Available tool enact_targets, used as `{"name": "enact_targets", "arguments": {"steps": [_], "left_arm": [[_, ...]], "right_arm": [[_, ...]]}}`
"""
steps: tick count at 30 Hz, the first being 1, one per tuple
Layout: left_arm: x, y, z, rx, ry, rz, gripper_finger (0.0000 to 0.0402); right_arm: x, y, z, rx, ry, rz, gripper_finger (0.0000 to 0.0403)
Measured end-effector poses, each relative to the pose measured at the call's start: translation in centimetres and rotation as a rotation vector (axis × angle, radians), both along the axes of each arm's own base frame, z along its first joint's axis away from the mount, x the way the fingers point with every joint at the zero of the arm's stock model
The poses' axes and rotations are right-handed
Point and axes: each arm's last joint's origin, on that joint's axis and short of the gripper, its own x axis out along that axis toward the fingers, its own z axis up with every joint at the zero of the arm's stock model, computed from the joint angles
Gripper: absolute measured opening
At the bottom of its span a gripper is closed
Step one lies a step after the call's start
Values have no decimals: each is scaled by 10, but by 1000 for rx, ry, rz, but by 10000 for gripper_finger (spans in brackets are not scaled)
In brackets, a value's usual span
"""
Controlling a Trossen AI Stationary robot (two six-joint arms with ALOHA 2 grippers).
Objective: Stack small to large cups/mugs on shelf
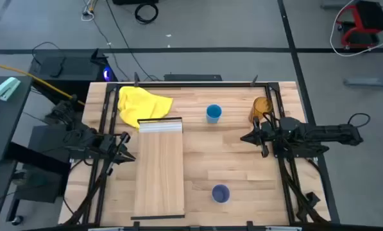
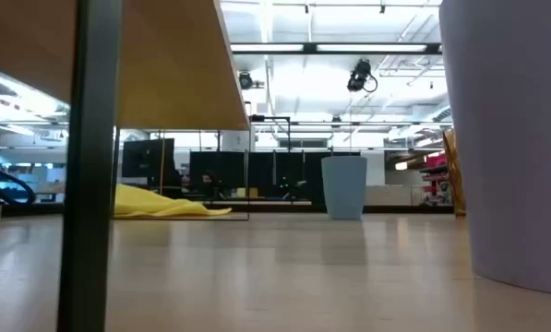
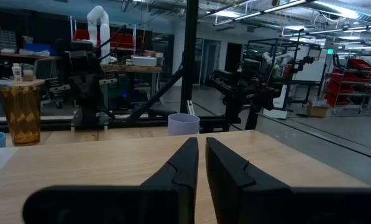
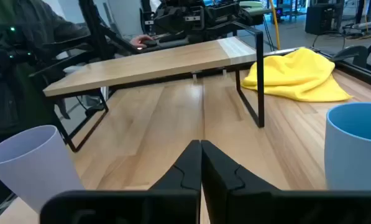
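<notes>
The shelf (image 1: 159, 168) is a long pale board on thin black legs (image 4: 260, 81), with a ridged white strip (image 1: 160, 126) at its far end. It stands on the table's left half. The bright blue cup (image 1: 213, 113) stands upright on the tabletop at the far middle. The amber cup (image 1: 262, 108) stands to its right. The lavender cup (image 1: 221, 193) stands near the front edge. My left gripper (image 1: 131, 156) hovers at the shelf's left side, shut but for a thin slit (image 3: 201, 155). My right gripper (image 1: 245, 137) is shut and empty just in front of the amber cup, pointing left.
A crumpled yellow cloth (image 1: 143, 102) lies at the far left, beside the shelf's white end. A black frame rail (image 1: 197, 83) runs round the table. Bare slatted wood (image 1: 229, 157) lies between the shelf and my right gripper.
</notes>
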Motion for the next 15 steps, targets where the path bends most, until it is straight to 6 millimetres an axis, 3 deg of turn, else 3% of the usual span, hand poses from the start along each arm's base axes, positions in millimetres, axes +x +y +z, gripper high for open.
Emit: {"name": "enact_targets", "arguments": {"steps": [15], "left_arm": [[0, 0, 0, 0, 0, 0, 38]], "right_arm": [[0, 0, 0, 0, 0, 0, 10]]}}
